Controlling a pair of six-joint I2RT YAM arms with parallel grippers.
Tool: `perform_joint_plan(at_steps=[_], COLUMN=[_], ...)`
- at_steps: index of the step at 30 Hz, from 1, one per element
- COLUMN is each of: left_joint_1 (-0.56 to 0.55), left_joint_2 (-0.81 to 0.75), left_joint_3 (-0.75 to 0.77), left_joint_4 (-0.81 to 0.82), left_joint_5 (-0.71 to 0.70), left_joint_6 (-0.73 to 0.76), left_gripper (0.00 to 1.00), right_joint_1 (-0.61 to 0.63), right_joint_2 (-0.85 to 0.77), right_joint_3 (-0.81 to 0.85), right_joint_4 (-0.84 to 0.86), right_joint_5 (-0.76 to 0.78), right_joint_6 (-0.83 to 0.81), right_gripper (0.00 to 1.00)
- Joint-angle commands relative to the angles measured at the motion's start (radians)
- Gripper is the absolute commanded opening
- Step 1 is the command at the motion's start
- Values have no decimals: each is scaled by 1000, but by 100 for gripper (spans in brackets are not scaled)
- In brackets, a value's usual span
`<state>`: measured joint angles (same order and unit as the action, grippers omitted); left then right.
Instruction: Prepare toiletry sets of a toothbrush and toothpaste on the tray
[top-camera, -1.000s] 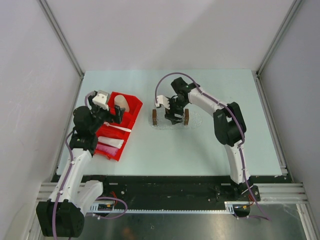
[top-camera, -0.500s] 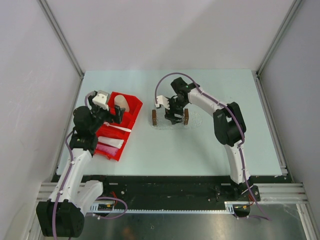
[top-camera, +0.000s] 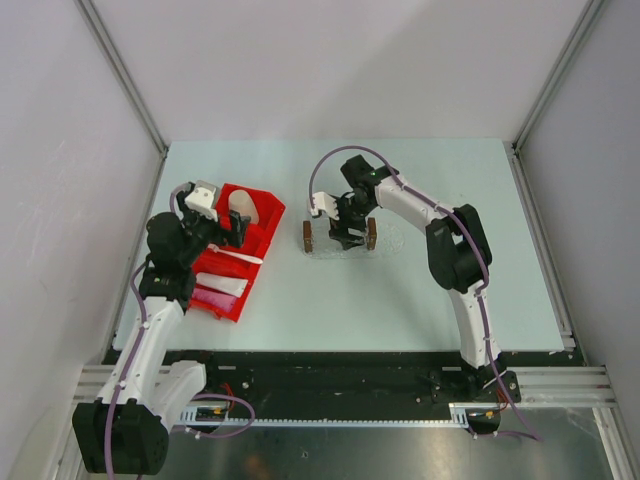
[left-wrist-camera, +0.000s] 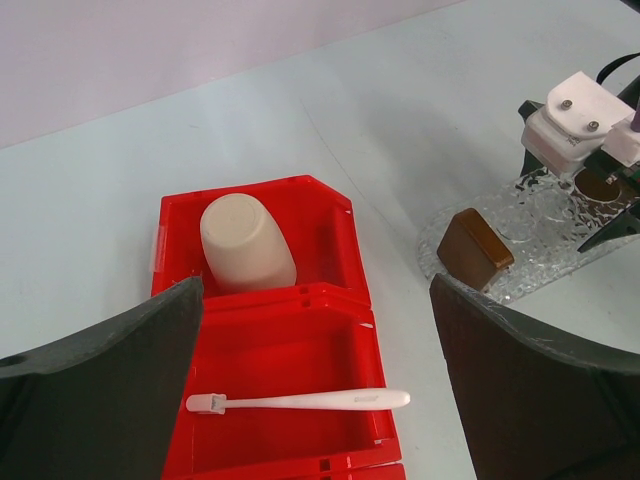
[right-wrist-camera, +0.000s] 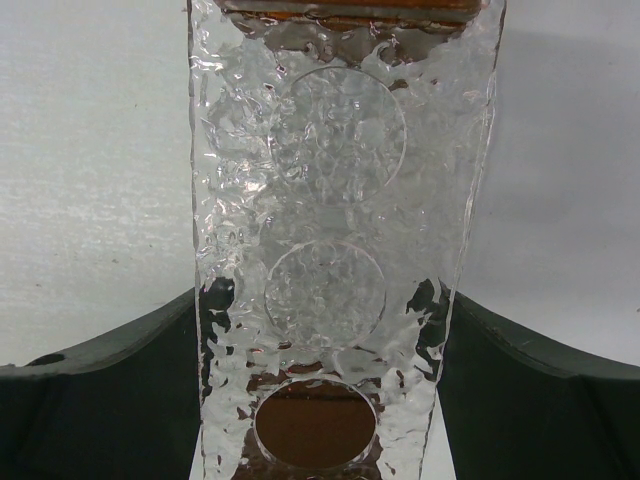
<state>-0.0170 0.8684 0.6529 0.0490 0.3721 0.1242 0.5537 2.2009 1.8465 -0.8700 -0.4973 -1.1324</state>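
The clear tray (top-camera: 340, 246) with a dark brown block at each short end lies mid-table. My right gripper (top-camera: 340, 230) is down over it, and in the right wrist view the gripper (right-wrist-camera: 322, 300) has its fingers (right-wrist-camera: 110, 400) pressed against the long sides of the tray (right-wrist-camera: 330, 180). My left gripper (top-camera: 226, 232) hovers open and empty over the red bin (top-camera: 263, 207). The white toothbrush (left-wrist-camera: 298, 401) lies in the bin's middle compartment, well below the left gripper's (left-wrist-camera: 315, 295) fingers. The white tube (top-camera: 228, 285) and pink tube (top-camera: 208, 298) lie in the near compartment.
A tan paper cup (left-wrist-camera: 247, 243) lies upside down in the far compartment of the red bin (left-wrist-camera: 250, 188). The tray (left-wrist-camera: 545, 235) and right gripper (left-wrist-camera: 590, 130) sit to the bin's right. Metal frame rails line the table's sides.
My right gripper and the tray have shifted very slightly toward the far left. The left arm has not moved.
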Motion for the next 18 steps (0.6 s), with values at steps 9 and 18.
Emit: perform_joint_plan(at_steps=[9,18], left_joint_1=[9,9], left_joint_2=[-19,-19], left_joint_3=[-7,-7], left_joint_4=[23,23], left_joint_5=[34,36], left_joint_6=[55,55], left_gripper=[100,100], right_joint_1=[5,11], right_joint_2=[-1,3], right_joint_3=[19,13], right_joint_4=[20,23], right_joint_5=[-9,8], right_joint_6=[36,48], right_gripper=[77,78])
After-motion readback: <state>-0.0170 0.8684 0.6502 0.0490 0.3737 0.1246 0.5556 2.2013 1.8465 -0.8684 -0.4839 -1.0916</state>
